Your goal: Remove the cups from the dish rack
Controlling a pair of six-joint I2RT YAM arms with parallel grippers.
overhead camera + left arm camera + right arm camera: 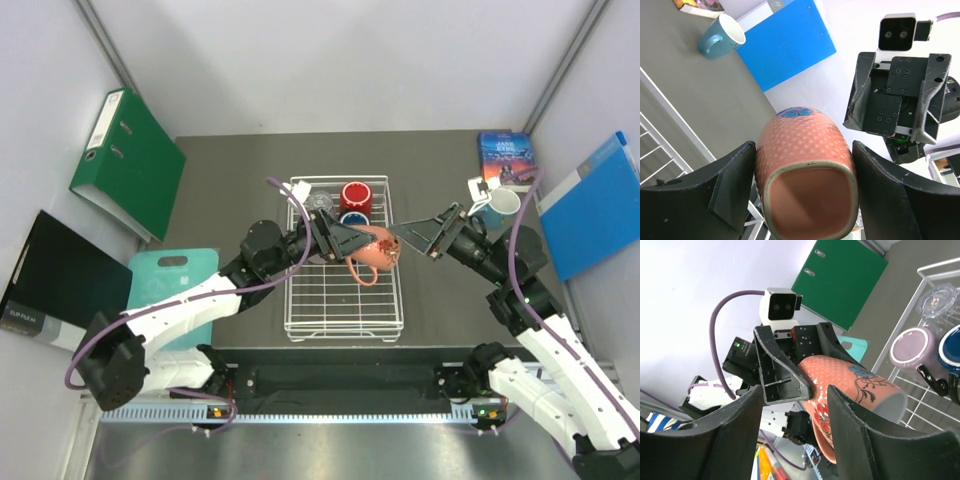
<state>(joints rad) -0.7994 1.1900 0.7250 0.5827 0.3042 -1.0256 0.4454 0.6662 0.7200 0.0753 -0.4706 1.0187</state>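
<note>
My left gripper (360,243) is shut on the salmon-orange mug (376,252) with a flower print and holds it above the right side of the white dish rack (343,305). In the left wrist view the mug's base (807,200) sits between both fingers. My right gripper (425,235) is open, just right of the mug and facing it (860,385). A red mug (356,196), a dark blue mug (352,218) and a clear glass (321,203) stand at the rack's far end. A mauve mug (910,347) shows there too. A light blue mug (500,206) stands on the table at the right.
A book (506,160) lies behind the light blue mug and a blue folder (593,205) right of it. A green binder (128,163), a teal cutting board (170,280) and a black folder (55,280) lie at the left. White walls enclose the dark table.
</note>
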